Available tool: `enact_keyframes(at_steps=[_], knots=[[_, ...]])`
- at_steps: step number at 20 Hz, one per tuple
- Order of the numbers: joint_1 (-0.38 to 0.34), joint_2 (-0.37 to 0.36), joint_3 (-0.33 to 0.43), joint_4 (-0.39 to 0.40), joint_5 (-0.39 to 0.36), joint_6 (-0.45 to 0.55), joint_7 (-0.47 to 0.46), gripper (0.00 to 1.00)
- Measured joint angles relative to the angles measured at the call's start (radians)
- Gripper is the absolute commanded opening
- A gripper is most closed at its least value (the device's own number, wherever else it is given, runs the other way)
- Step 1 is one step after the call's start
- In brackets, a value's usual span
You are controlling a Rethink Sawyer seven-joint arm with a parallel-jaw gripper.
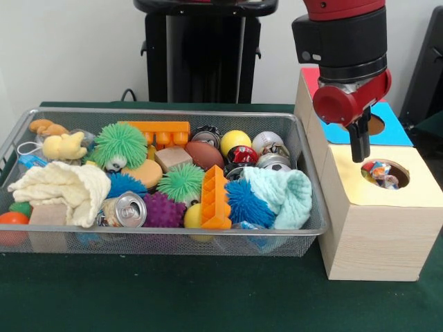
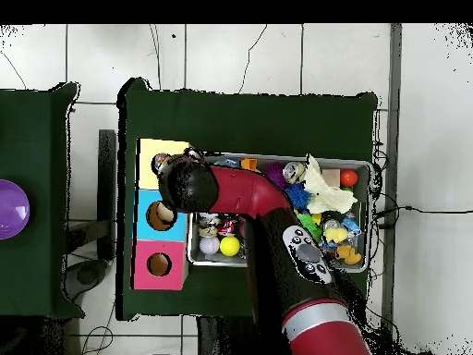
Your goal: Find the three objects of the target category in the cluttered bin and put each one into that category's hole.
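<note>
The wire mesh bin (image 1: 166, 112) lies on the green table, full of mixed clutter; in the overhead view (image 2: 371, 213) the arm covers much of it. My gripper (image 1: 360, 155) hangs just above the left rim of the yellow-surrounded hole (image 1: 396, 166) in the nearest wooden box (image 1: 374, 228). A crinkly many-coloured snack packet (image 1: 379, 173) sits in that hole, just below and right of the gripper tip. I cannot tell whether the gripper touches it. No other snack packet shows clearly in the bin.
The blue-surrounded hole (image 1: 376, 124) and the red-topped box (image 1: 309, 75) stand behind the yellow one. The bin holds spiky balls (image 1: 121, 144), a silver can (image 1: 130, 209), orange bricks (image 1: 216, 200), cloths (image 1: 66, 188) and small balls (image 1: 235, 142). A purple bowl (image 2: 11, 208) sits on a side table.
</note>
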Motion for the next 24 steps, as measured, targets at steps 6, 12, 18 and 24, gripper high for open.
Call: enact_keyframes(at_steps=[6, 12, 18, 24], knots=[[0.0, 0.015, 0.0, 0.001, 0.0, 0.0, 0.0, 0.0], [0.0, 0.044, 0.0, 0.002, 0.0, -0.001, 0.0, 0.0], [-0.001, 0.044, 0.003, 0.002, 0.002, -0.002, 0.0, 0.0], [-0.015, 0.047, 0.024, 0.008, 0.002, -0.012, 0.0, 0.0]])
